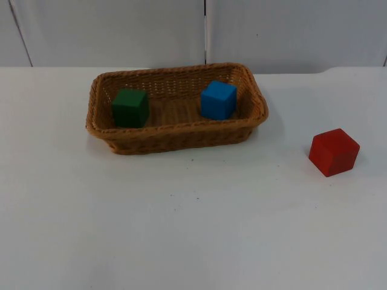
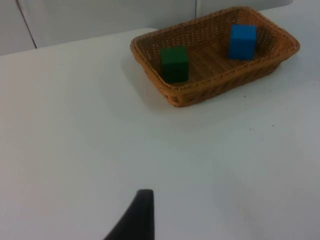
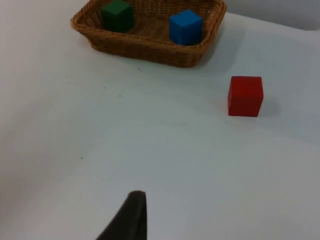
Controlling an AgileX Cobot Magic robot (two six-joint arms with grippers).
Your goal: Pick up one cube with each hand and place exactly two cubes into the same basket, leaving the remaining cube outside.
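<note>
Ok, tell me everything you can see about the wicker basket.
The wicker basket is a shallow rectangular tray of tan woven strands with a thicker braided rim and rounded corners. It sits flat on the white table, near the grey wall, long side facing the camera. Inside, a green cube stands at one end and a blue cube at the other.

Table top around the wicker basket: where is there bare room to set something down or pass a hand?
The white table is bare in front of the wicker basket, to its left, and between it and the red cube. Inside the basket, bare floor lies between the green cube and blue cube; both ends are crowded.
</note>
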